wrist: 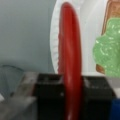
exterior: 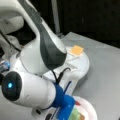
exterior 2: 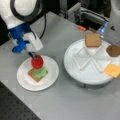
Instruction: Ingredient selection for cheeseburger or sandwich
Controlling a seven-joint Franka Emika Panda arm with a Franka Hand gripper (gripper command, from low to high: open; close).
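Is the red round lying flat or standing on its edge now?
On edge: the red round stands vertical, clamped in the claw above the green round.

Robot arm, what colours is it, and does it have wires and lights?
The arm is glossy white and rounded, with a dark grey panel and a black end cap with a glowing blue light. Black cables loop along it. The gripper has a bright blue mount, a white body and black fingers.

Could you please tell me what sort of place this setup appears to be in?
Probably a robotics lab bench, not a kitchen: a grey tabletop carries a white round divided tray of toy food, a white paper plate, and the arm's tool gripping a red round toy slice.
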